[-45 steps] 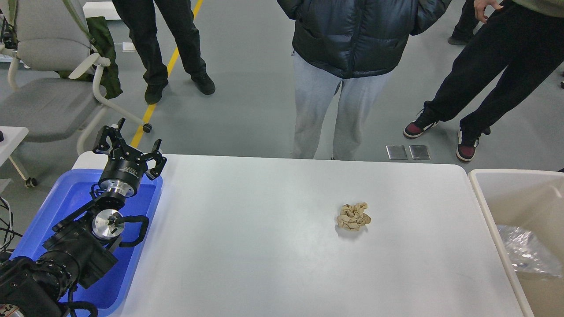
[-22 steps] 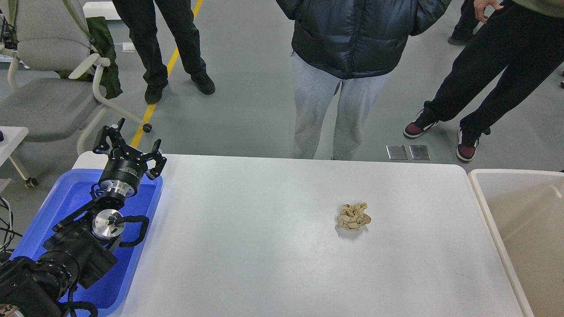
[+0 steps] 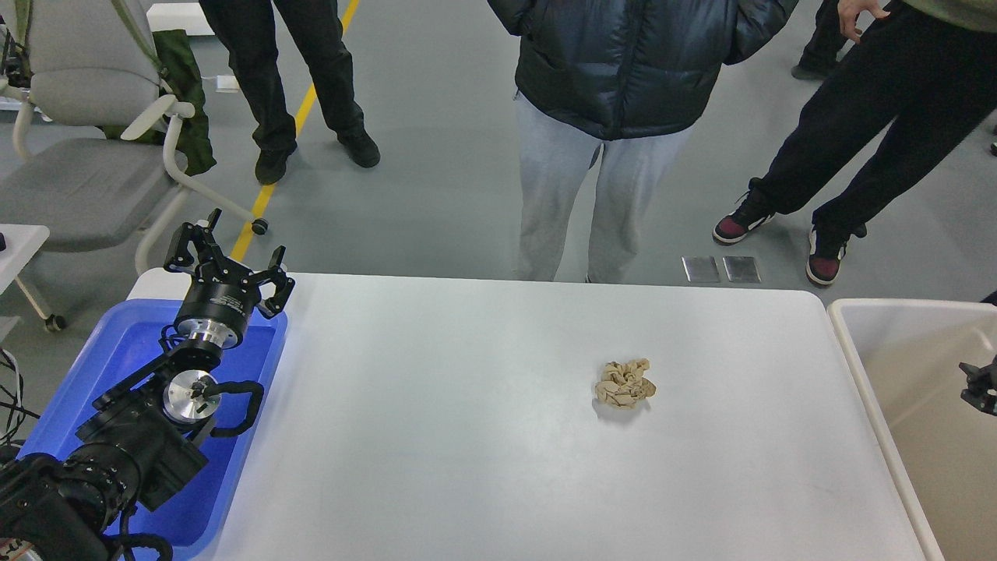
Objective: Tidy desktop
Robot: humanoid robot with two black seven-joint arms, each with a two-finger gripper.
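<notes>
The desktop (image 3: 483, 436) is a wide white table top with rounded corners. A crumpled tan paper ball (image 3: 625, 383) lies on it, right of centre. My left gripper (image 3: 230, 251) is open and empty, held above the far end of the blue tray (image 3: 117, 351), far from the ball. A small dark part of my right gripper (image 3: 983, 386) shows at the right edge, over the off-white bin (image 3: 857, 351). Its fingers cannot be told apart.
Three people stand on the grey floor just beyond the table's far edge. A grey office chair (image 3: 86, 140) stands at the far left. The bin adjoins the table's right edge, and the blue tray its left edge.
A clear plastic bag seen in the bin 1.0 s ago no longer shows. My right gripper has come into view at the right edge. The left arm and the paper ball have not moved.
</notes>
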